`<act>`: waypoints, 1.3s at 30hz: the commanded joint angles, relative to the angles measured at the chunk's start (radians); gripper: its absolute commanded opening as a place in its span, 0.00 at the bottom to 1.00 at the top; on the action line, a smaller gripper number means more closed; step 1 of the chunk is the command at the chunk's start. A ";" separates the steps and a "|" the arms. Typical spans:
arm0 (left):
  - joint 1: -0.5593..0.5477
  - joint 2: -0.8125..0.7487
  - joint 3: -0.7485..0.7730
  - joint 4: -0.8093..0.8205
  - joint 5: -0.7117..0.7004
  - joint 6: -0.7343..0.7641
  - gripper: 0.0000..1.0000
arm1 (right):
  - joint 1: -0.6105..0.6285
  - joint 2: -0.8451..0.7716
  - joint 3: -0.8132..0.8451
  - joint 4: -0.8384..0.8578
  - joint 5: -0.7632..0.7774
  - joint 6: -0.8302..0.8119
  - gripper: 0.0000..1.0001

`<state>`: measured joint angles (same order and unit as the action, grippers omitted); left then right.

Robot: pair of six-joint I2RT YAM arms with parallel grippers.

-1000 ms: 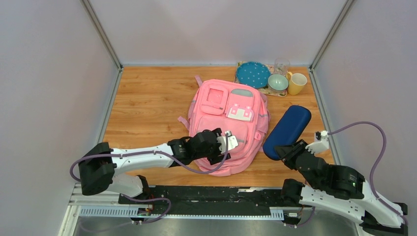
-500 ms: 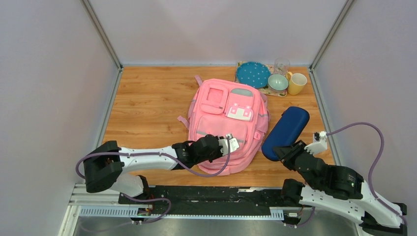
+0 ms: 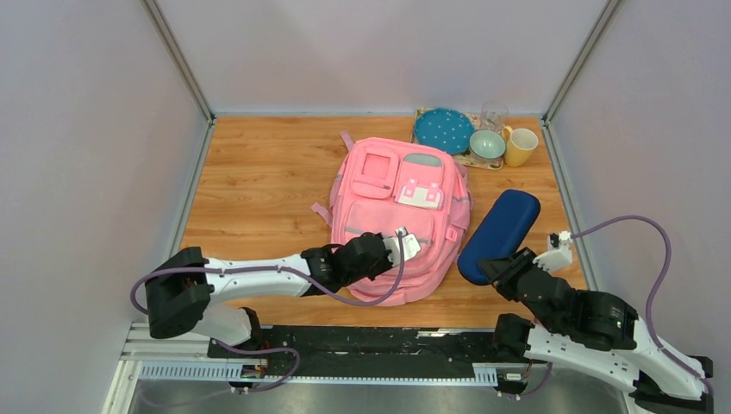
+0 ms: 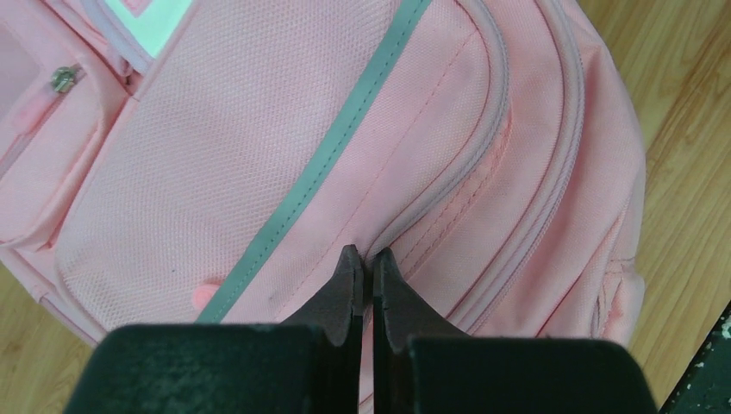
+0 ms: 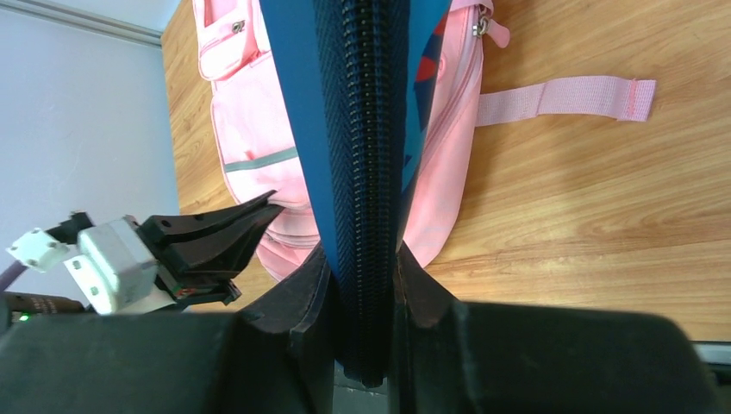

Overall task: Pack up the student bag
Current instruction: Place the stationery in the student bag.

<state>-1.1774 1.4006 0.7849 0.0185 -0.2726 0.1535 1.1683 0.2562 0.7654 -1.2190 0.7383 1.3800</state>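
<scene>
1. One pink student bag [image 3: 379, 207] lies flat near the middle of the wooden bench [image 3: 259, 181], with its front pockets facing up and its top toward the far wall.
2. Its grey reflective strip [image 4: 328, 164] runs slantwise across the lower front pocket.
3. Left pincer [image 4: 363, 257] is pressed together, with its tips against the bag's fabric at the curved seam just beside that strip. Whether any cloth or zip pull is nipped between them cannot be told.
4. Right pincer [image 5: 362, 259] pinches the near end of a navy blue case [image 3: 500, 226] across its zip edge. The case slants away toward the far right, just beside the bag's right side.
5. Near the far right corner, a teal dotted plate [image 3: 443, 131], a pale bowl [image 3: 487, 143], a yellow mug [image 3: 521, 147] and a clear glass [image 3: 494, 114] stand close together, well apart from both pincers.
</scene>
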 commanded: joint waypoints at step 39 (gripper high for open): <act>0.101 -0.135 0.312 -0.042 -0.071 -0.342 0.00 | -0.001 -0.086 -0.437 0.740 -0.533 0.223 0.00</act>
<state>-1.0870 1.3155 1.0222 -0.1581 -0.2916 -0.1410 1.1637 0.1520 0.3130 -0.5907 0.2634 1.5848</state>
